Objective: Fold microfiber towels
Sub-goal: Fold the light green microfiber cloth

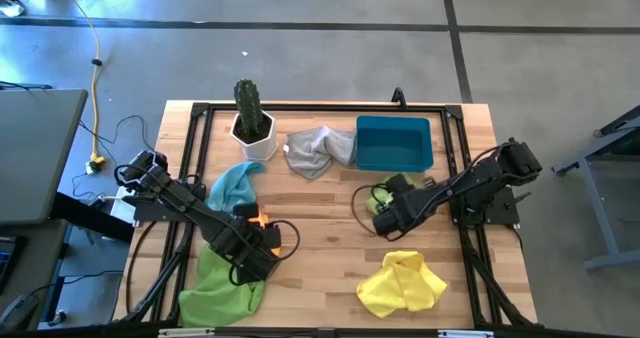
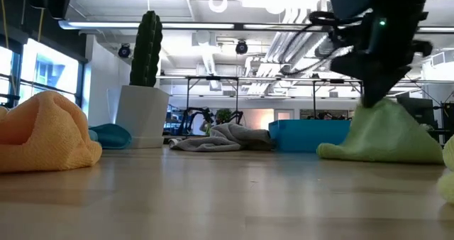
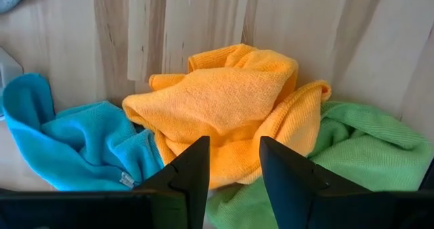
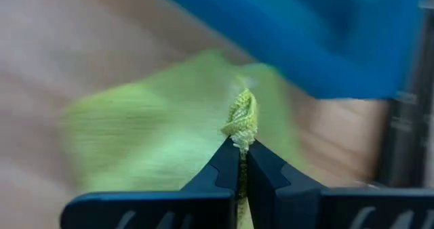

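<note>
Two sets of jaws are at work. Those of the right gripper (image 4: 241,162) are clenched on a raised fold of a lime green towel (image 4: 169,120), just before the blue bin (image 4: 305,32). Those of the left gripper (image 3: 234,164) stand parted well above the orange towel (image 3: 230,100), light blue towel (image 3: 74,144) to one side and second green towel (image 3: 352,148) to the other.

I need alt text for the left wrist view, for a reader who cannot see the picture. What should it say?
A crumpled orange towel lies on the wooden table, well below the left pincer, whose two dark fingers stand open. A light blue towel lies against one side of it and a lime green towel against the other.
</note>
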